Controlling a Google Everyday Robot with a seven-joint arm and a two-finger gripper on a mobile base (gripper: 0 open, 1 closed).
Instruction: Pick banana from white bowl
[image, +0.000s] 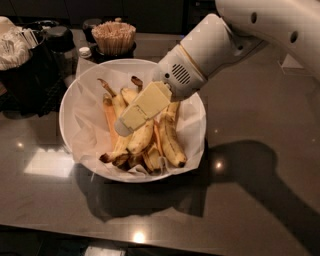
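banana (119, 104): yellow, brown streaks, long stem, in the white bowl (64, 125)
my hand (124, 126): right over it, grip can't tell

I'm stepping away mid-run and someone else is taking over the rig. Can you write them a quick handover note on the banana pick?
Gripper: down inside the white bowl, tip low over the middle of the bananas. Whether it touches one cannot be told.
Things: all the bananas lie piled in the paper-lined bowl, which sits on the dark counter with the cup of stir sticks behind it.
Done: approach into the bowl.
Left: grasp one banana and lift it clear of the bowl. None is raised yet.
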